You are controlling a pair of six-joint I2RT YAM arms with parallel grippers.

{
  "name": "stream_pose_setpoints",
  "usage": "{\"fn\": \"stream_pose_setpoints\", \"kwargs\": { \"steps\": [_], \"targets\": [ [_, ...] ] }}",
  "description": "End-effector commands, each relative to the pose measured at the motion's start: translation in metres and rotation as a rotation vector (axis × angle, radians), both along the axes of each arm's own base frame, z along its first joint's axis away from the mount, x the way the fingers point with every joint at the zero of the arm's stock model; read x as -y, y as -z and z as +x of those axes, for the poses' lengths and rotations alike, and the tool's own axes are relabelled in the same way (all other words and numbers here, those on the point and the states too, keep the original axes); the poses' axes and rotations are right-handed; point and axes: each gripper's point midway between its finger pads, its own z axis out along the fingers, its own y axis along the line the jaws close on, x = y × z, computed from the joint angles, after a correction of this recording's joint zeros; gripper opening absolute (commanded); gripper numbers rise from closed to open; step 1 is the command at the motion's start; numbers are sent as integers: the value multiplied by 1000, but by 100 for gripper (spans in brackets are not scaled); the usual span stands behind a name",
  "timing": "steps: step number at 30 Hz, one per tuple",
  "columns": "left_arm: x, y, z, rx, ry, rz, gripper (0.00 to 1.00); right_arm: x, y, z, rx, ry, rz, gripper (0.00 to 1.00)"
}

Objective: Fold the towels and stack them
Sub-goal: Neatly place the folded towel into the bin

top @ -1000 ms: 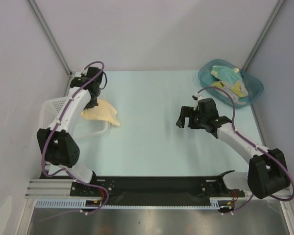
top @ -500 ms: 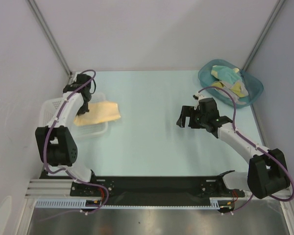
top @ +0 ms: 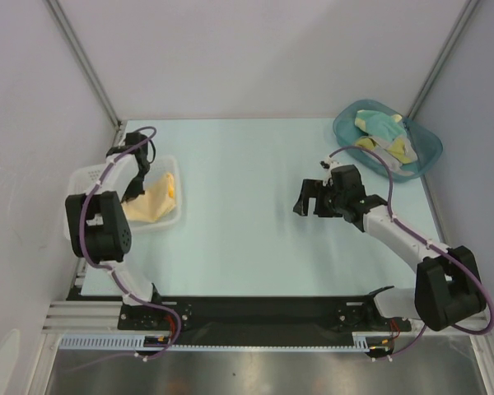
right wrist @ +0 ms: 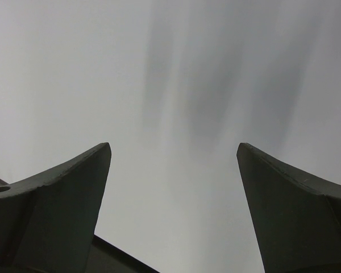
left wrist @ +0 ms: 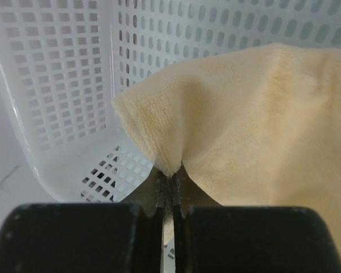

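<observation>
My left gripper is shut on a corner of a pale yellow towel and holds it inside the white mesh basket at the left. In the left wrist view the shut gripper pinches the towel, which hangs inside the basket's wall. My right gripper is open and empty above the table's middle right; in the right wrist view the gripper shows only bare table between its fingers. More towels, teal and yellow, lie in the teal tub at the back right.
The white mesh basket stands against the left wall. The teal tub stands in the back right corner. The pale table surface lies between the two arms. A black rail runs along the near edge.
My left gripper has carried the yellow towel leftwards from the table into the white mesh basket. The right arm has barely moved.
</observation>
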Motion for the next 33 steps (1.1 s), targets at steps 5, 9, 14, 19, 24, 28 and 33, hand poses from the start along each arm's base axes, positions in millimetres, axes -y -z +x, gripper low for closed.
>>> {"fn": "stream_pose_setpoints", "kwargs": {
  "steps": [5, 9, 14, 19, 24, 28, 33],
  "targets": [
    [-27, 20, 9, -57, -62, 57, 0, 0, -31, 11, 83, 26, 11, 100],
    [-51, 21, 8, -99, -138, 125, 0, 0, -36, 13, 97, 29, 16, 100],
    [-71, 19, 2, -76, -229, 119, 6, 1, -33, 12, 90, 36, 6, 100],
    [-72, 12, 8, -49, -244, 116, 40, 2, -33, 13, 91, 41, 0, 100],
    [-69, -10, 19, 39, -255, 104, 66, 5, -33, 13, 92, 52, -13, 100],
    [-42, -48, 42, 200, -186, 12, 74, 3, -43, 17, 110, 61, -11, 100],
    [52, -80, 73, 455, 48, -350, 73, 4, -74, 36, 170, 127, -9, 100]
  ]
}}
